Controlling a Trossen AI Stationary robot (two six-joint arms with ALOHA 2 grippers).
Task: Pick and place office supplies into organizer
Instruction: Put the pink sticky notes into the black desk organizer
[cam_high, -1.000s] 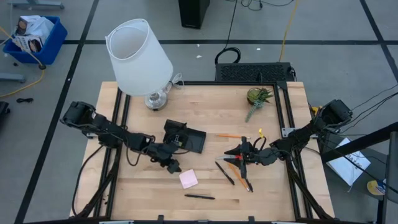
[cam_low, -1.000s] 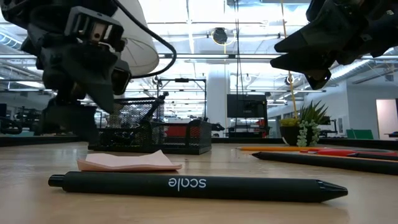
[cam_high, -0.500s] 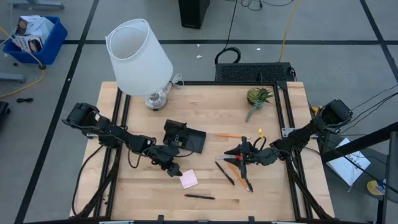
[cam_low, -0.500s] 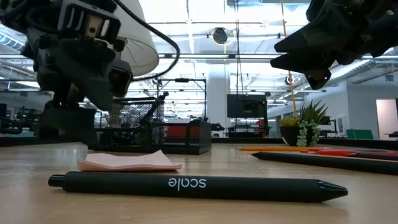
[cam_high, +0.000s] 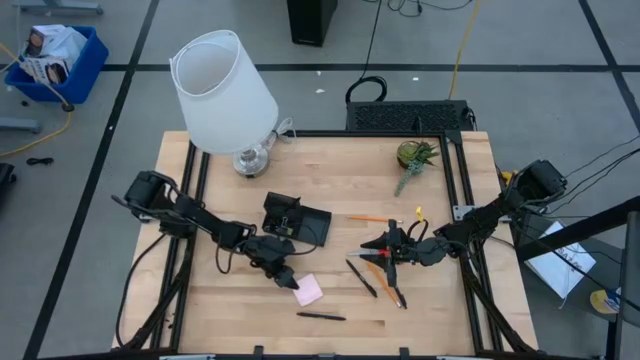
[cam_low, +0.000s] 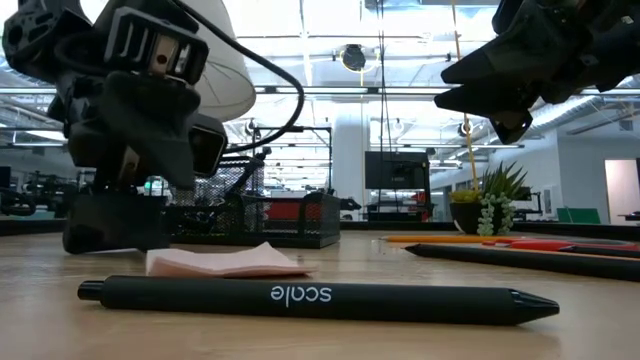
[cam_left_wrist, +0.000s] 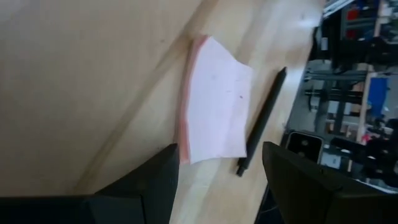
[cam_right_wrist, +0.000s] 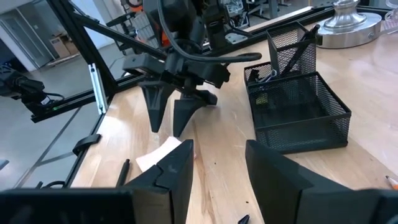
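Note:
The pink sticky-note pad (cam_high: 308, 291) (cam_left_wrist: 214, 115) lies flat on the wood near the table's near edge. My left gripper (cam_high: 291, 279) (cam_left_wrist: 221, 150) is open, lowered to the table at the pad's left side, and the pad lies ahead between its fingers. My right gripper (cam_high: 386, 248) (cam_right_wrist: 217, 177) is open and hangs above the red-handled scissors (cam_high: 376, 256), black pens (cam_high: 361, 277) and an orange pencil (cam_high: 396, 292), touching none. The black mesh organizer (cam_high: 300, 222) (cam_right_wrist: 297, 106) stands mid-table. A black pen (cam_low: 310, 295) lies nearest the near edge. My left gripper meets the pad only at its nearest corner (cam_left_wrist: 185, 154), where the inner side of one fingertip (cam_left_wrist: 169, 163) lies against the pad's edge. The other finger (cam_left_wrist: 283, 163) stands apart from it. The fingers come at a slant from above, and the pad stays flat on the table.
A white lamp (cam_high: 222, 88) stands at the far left and a green plant sprig (cam_high: 414, 157) at the far right. An orange pencil (cam_high: 368, 218) and a tiny yellow piece (cam_high: 417, 212) lie right of the organizer. Bare wood shows between the organizer and the lamp.
My left gripper has moved down and toward the table's right and near edge, reaching the pad's left side. The pad has slid a little toward the right, staying flat.

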